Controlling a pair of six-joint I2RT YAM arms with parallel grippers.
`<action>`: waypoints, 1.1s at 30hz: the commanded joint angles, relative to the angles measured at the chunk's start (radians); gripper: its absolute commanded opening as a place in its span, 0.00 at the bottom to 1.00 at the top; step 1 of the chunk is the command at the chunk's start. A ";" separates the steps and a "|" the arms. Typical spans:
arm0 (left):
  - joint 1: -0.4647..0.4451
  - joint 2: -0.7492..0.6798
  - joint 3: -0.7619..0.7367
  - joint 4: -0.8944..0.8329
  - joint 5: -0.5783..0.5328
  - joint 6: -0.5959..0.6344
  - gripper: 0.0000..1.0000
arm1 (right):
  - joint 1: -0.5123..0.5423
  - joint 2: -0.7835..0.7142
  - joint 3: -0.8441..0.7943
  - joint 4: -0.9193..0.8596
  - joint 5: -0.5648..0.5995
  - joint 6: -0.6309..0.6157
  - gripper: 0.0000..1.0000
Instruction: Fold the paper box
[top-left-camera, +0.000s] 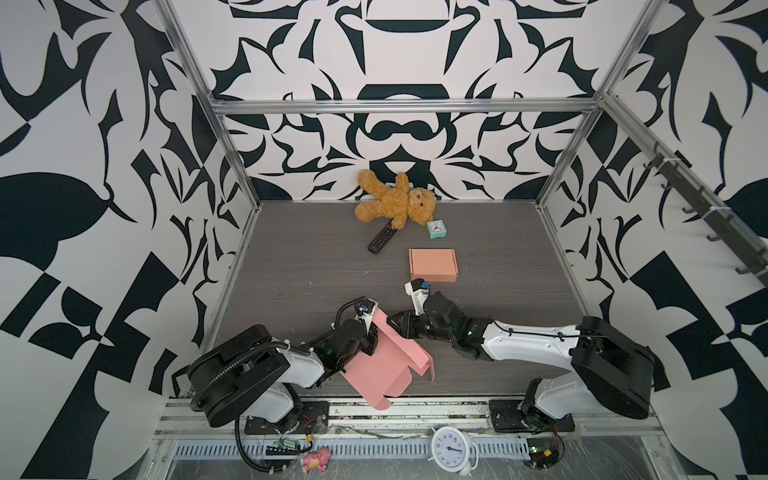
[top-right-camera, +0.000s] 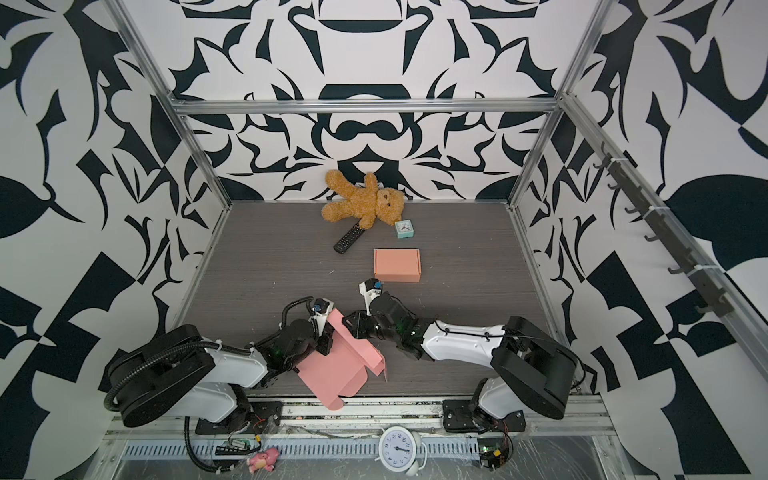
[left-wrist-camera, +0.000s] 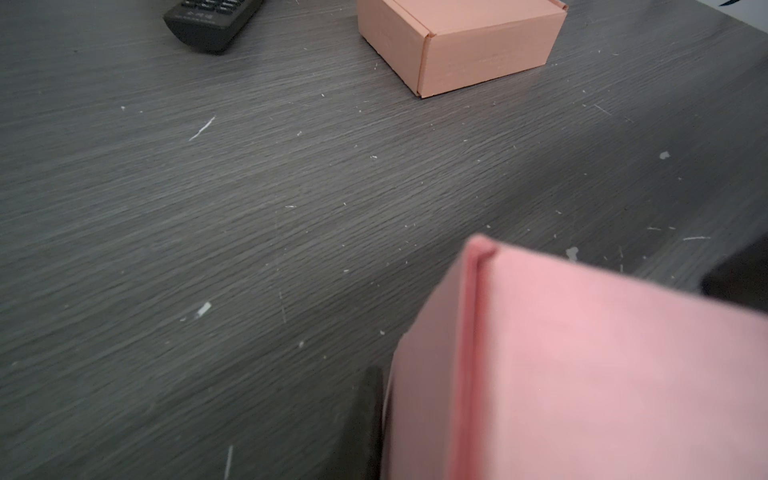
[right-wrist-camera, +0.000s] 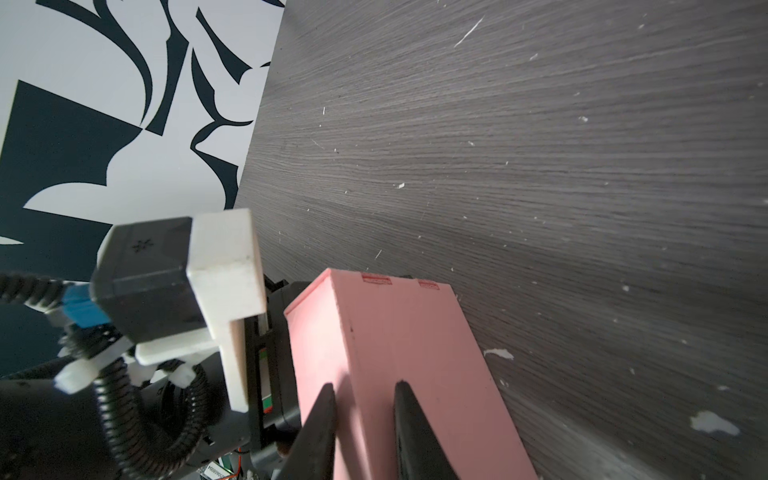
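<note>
Nearest, in front of the tabletop (top-left-camera: 291, 291), lie a white clock (top-left-camera: 451, 449) and a pink toy (top-left-camera: 316, 459). Just beyond, the pink paper box (top-left-camera: 374, 370), half-formed, hangs tilted over the tabletop's front edge. Its near flap sticks out past that edge, and its length runs from that flap up and away to a raised wall. That wall slants across the far end. The left end effector (top-left-camera: 370, 341) is clenched on the paper box's left edge; in the left wrist view a dark finger (left-wrist-camera: 368, 415) lies against the sheet. The right end effector (right-wrist-camera: 363, 392) straddles the raised wall, its fingers (right-wrist-camera: 324, 419) slightly apart; whether they pinch it I cannot tell. Farther back sit a closed orange box (top-left-camera: 433, 264), then a remote (top-left-camera: 380, 237) and a small clock (top-left-camera: 436, 228). Farthest is a bear (top-left-camera: 395, 203).
</note>
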 joint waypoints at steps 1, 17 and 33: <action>0.005 0.002 0.003 0.037 -0.040 -0.021 0.14 | 0.010 0.007 -0.015 -0.088 -0.017 -0.005 0.25; 0.003 -0.175 -0.042 -0.085 -0.042 -0.059 0.23 | 0.008 -0.006 -0.028 -0.086 0.006 -0.008 0.25; 0.002 -0.189 -0.017 -0.099 -0.018 -0.037 0.11 | 0.007 -0.005 -0.008 -0.095 0.024 -0.018 0.24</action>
